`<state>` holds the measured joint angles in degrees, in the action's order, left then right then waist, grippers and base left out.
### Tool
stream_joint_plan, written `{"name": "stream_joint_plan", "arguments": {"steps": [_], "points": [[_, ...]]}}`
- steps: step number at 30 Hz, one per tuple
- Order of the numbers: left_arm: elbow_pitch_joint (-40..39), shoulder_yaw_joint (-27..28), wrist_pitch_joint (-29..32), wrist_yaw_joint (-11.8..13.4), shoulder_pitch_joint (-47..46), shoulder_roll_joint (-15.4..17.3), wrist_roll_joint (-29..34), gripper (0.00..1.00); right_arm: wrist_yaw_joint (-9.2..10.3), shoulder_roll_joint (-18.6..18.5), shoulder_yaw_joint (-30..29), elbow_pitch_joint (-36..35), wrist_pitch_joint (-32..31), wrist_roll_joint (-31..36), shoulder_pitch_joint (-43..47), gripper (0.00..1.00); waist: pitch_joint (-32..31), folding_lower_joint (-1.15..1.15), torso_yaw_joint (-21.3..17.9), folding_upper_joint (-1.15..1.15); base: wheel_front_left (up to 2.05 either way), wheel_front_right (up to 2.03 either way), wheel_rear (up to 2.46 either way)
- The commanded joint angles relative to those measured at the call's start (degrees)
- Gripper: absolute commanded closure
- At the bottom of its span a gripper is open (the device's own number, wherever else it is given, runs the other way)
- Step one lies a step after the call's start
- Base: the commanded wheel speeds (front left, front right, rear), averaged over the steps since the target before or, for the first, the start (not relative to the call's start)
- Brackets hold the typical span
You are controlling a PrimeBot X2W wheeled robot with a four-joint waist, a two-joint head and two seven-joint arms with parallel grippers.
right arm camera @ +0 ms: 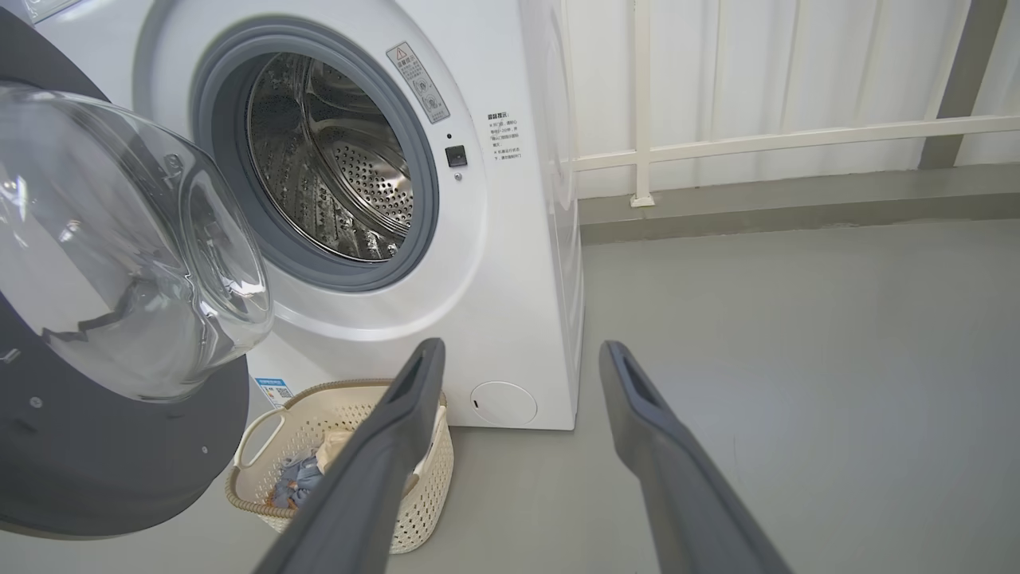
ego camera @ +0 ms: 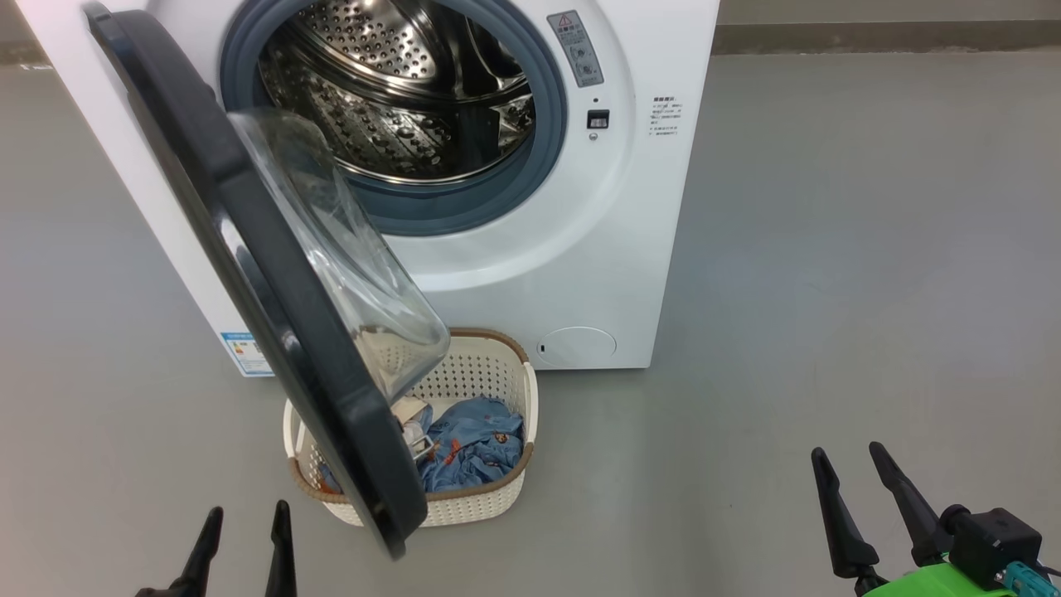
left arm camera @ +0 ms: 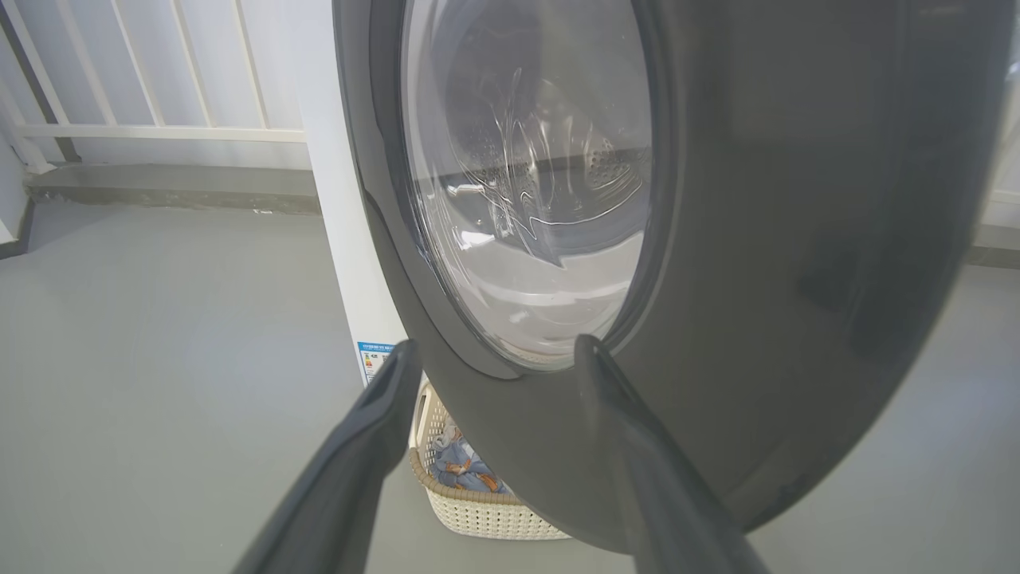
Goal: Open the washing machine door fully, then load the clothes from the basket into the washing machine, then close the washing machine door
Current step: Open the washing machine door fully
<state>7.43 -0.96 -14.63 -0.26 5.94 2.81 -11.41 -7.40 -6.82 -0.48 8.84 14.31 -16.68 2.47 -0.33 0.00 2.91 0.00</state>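
At upper centre of the head view, the washing machine (ego camera: 580, 274) stood with its door (ego camera: 249, 249) swung out on the left, steel drum (ego camera: 398, 99) showing. Below it, the basket (ego camera: 489, 497) sat on the floor (ego camera: 829, 249), blue clothes (ego camera: 472, 448) heaped inside. Lower left, the left tool (ego camera: 250, 507) hovered near the door's bottom edge, fingers apart, nothing held. Lower right, the right tool (ego camera: 848, 449) was spread too, empty.

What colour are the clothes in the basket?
The clothes are blue with small orange figures, clearest in the head view.
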Motion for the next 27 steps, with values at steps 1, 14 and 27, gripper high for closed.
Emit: {"name": "stream_joint_plan", "arguments": {"steps": [1,14,27], "points": [[-1.5,1.8,-0.4,0.2,-1.6,0.5,-0.1,0.0,-0.09,-0.2,1.3,-1.2,0.7,0.6,-0.7,0.0,0.0,0.0,0.0,0.0,0.0,0.0,0.0],[-1.4,1.9,-0.4,0.0,-1.6,0.6,0.0,0.0,-0.09,-0.3,1.6,-0.8,0.7,1.6,-1.0,0.0,-0.3,0.0,0.2,0.0,0.0,0.0,0.0],[-4.9,2.5,-0.4,-0.7,-2.6,0.7,0.1,1.0,-0.09,0.0,1.1,-0.3,0.7,1.5,-1.3,0.0,-0.4,0.0,0.5,0.0,0.0,0.0,0.0]]}}
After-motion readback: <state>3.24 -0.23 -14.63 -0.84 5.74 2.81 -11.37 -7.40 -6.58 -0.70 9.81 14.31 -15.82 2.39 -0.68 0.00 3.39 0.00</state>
